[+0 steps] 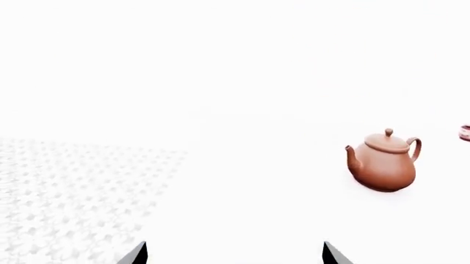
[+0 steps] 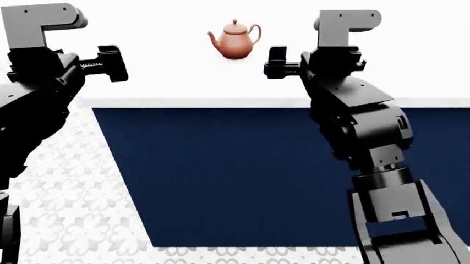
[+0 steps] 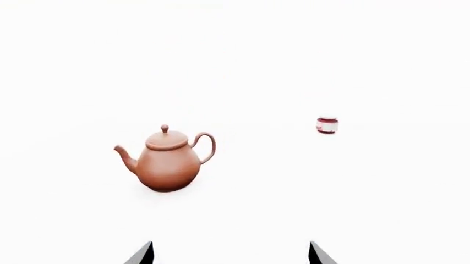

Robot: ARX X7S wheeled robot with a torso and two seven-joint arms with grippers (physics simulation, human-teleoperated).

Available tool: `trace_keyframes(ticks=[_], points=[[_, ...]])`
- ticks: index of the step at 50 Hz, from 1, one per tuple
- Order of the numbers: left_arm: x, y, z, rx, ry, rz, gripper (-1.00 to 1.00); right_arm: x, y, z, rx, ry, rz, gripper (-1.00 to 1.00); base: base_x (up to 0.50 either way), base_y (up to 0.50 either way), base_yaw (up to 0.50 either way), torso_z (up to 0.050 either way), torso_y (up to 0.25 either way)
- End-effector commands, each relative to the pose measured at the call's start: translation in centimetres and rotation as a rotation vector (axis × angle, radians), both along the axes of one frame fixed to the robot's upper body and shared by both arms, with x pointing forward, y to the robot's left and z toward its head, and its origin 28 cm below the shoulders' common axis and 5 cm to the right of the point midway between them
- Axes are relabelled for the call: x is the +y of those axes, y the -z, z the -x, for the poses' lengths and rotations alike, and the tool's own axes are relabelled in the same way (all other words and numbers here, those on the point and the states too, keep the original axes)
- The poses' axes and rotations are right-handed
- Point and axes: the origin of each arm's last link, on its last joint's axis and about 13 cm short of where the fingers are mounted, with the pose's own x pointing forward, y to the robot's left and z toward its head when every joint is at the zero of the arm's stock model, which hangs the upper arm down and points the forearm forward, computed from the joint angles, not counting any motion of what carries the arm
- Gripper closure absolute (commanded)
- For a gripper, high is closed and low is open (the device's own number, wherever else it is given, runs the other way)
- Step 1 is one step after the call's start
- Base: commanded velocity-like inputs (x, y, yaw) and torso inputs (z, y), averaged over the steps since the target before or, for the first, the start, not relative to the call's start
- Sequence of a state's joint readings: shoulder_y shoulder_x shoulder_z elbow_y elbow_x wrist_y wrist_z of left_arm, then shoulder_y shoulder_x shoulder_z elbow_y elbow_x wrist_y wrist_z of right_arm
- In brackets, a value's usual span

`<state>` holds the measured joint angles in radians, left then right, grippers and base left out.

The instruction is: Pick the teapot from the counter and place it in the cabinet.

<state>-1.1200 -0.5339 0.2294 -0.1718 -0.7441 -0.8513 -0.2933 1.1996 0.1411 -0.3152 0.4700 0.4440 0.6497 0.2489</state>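
The terracotta-brown teapot (image 2: 235,39) stands upright on the white counter (image 2: 169,66), spout to the left and handle to the right in the head view. It also shows in the left wrist view (image 1: 384,160) and in the right wrist view (image 3: 167,159). My left gripper (image 2: 111,63) is open and empty, short of the teapot and to its left. My right gripper (image 2: 277,61) is open and empty, short of the teapot and just to its right. In both wrist views only the fingertips (image 1: 140,254) (image 3: 317,254) show, wide apart. The cabinet is out of view.
A tiny red-and-white jar (image 3: 327,125) stands on the counter right of the teapot; its edge shows in the left wrist view (image 1: 465,132). The counter's navy-blue base (image 2: 242,170) faces me. White floral-patterned floor tiles (image 2: 66,203) lie at the left.
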Motion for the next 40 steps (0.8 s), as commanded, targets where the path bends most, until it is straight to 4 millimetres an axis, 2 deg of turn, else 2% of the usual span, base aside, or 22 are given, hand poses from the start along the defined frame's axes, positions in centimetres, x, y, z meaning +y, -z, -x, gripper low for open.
trace_keyframes(ticks=[1, 34, 40], points=[[0.9, -0.1, -1.1, 0.021, -0.019, 0.023, -1.0, 0.0, -0.7, -1.9, 0.021, 0.055, -0.008, -1.0, 0.0, 0.0, 0.0, 0.0, 0.0], [0.7, -0.2, -0.8, 0.004, -0.014, 0.019, -1.0, -0.1, -1.0, -1.1, -0.049, 0.055, -0.011, -1.0, 0.0, 0.0, 0.0, 0.0, 0.0], [0.6, -0.1, -0.9, 0.011, -0.026, 0.022, -1.0, -0.1, -1.1, -0.7, -0.079, 0.058, -0.011, -1.0, 0.0, 0.0, 0.0, 0.046, 0.0]])
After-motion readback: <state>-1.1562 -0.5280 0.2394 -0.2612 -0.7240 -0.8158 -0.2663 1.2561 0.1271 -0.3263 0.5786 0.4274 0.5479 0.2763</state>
